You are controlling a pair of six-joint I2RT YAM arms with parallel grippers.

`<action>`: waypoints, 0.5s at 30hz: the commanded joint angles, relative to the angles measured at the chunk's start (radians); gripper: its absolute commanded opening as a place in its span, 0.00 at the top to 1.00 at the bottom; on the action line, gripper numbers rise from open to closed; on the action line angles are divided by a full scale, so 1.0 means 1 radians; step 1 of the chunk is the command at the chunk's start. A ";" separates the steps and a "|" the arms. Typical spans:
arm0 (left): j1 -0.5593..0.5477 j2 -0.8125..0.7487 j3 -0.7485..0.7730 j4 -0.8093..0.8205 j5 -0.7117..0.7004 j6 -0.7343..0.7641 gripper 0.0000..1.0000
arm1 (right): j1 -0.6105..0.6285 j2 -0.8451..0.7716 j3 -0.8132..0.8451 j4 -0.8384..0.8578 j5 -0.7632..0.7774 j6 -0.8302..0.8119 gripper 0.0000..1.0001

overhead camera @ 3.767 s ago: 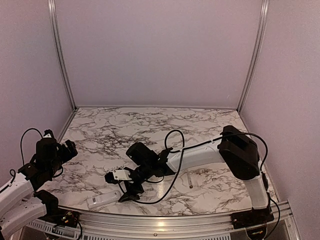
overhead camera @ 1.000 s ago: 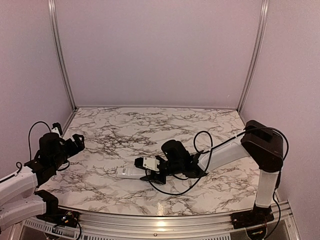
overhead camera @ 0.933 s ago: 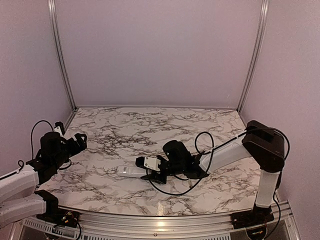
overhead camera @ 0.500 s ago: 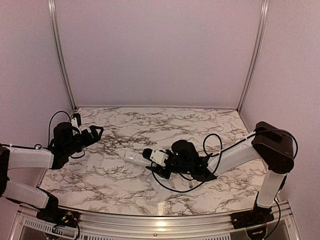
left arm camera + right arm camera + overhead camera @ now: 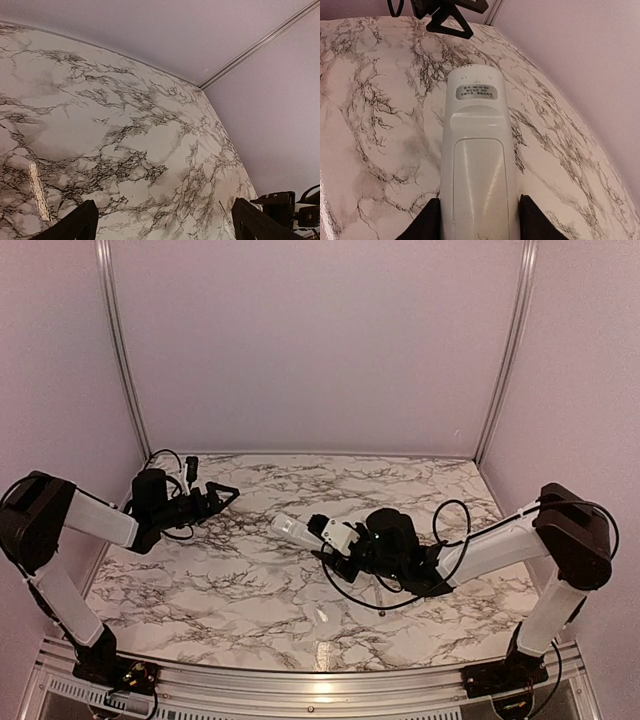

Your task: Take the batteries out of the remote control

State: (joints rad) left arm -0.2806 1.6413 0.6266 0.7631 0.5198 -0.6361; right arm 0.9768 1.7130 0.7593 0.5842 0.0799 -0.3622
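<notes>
My right gripper [image 5: 335,538] is shut on the white remote control [image 5: 288,528] and holds it above the middle of the marble table, its free end pointing left. In the right wrist view the remote [image 5: 476,150] lies lengthways between the black fingers [image 5: 427,220], back side up. It shows a small grey label and a closed battery cover. The batteries are hidden. My left gripper [image 5: 218,498] is open and empty over the back left of the table, well left of the remote. Its fingertips [image 5: 82,225] stand wide apart in the left wrist view.
The marble table [image 5: 200,580] is walled at the back and both sides, with metal rails in the corners. A thin grey stick [image 5: 225,214] lies on the table near my right arm [image 5: 280,207]. My left gripper also shows at the top of the right wrist view [image 5: 450,15].
My right gripper has lifted the remote from near the front edge and carried it back and right to mid-table. My left arm has stretched out to the right and a little back.
</notes>
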 commanded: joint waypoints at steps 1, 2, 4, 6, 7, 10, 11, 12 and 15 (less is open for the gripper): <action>-0.019 0.079 0.064 0.056 0.226 -0.009 0.04 | -0.063 -0.057 -0.023 0.012 -0.033 0.007 0.80; -0.025 0.089 0.080 0.046 0.249 -0.003 0.05 | -0.073 -0.066 -0.027 0.015 -0.045 -0.001 0.79; -0.043 0.108 0.104 0.038 0.286 0.003 0.05 | -0.083 -0.081 -0.030 0.012 -0.060 -0.022 0.79; -0.061 0.117 0.132 0.019 0.311 0.009 0.06 | -0.086 -0.089 -0.031 0.008 -0.066 -0.050 0.78; -0.072 0.123 0.145 0.011 0.325 0.013 0.06 | -0.087 -0.092 -0.033 0.009 -0.068 -0.062 0.78; -0.110 0.136 0.174 0.003 0.369 0.018 0.06 | -0.087 -0.105 -0.042 0.020 -0.123 -0.093 0.78; -0.124 0.138 0.182 0.001 0.381 0.021 0.06 | -0.087 -0.110 -0.047 0.027 -0.137 -0.102 0.78; -0.136 0.139 0.190 -0.008 0.389 0.028 0.07 | -0.087 -0.113 -0.053 0.034 -0.149 -0.116 0.79; -0.163 0.132 0.206 -0.071 0.388 0.067 0.07 | -0.087 -0.127 -0.066 0.054 -0.177 -0.151 0.79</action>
State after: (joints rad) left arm -0.4137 1.7576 0.8017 0.7612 0.8551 -0.6247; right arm 0.8909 1.6199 0.7036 0.5911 -0.0334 -0.4522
